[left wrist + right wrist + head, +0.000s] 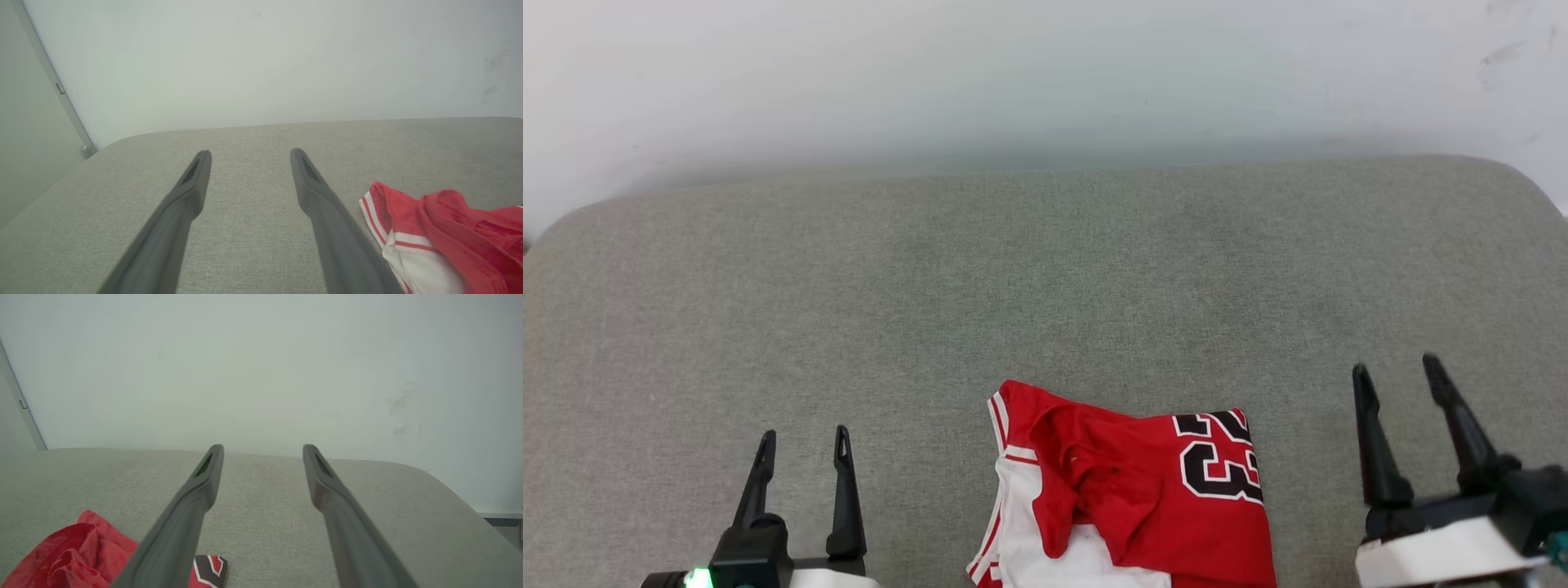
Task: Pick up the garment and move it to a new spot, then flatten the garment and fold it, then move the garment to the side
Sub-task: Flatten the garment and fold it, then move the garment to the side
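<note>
Nearest us, at 6 o'clock on the grey pad (1045, 286), lies the garment (1143, 490). It's bunched, w/ the red body lapped over itself in loose folds. A white sleeve w/ striped trim shows at its 7 o'clock, and the "23" print at its 2 o'clock. Its near edge runs off the bottom of the head view, so we can't tell how close it sits to the pad's rim.

The left gripper (805, 433) is at approx 7 o'clock, fingers spread wide w/ nothing between them. It's near the sleeve trim but not touching. The right gripper (1395, 365) is at approx 4 o'clock, also spread and empty. It reaches a bit further up the pad than the left and is clear of the cloth.

We can't settle the stage. This could be a heap waiting to be lifted, or a rough fold already set down w/ both arms drawn clear.

Either way, our read on handling is that the fabric is soft and layered. The top flap at its 10–12 o'clock would likely slide off the layers below if nudged. Should a finger meet it at all, we'd want it low and level w/ the pad, taking every layer or none. We'd also keep both sides matched so the bundle doesn't twist.

Beyond it, toward 12 o'clock, more pad stretches away, then the pale wall (1045, 73).
</note>
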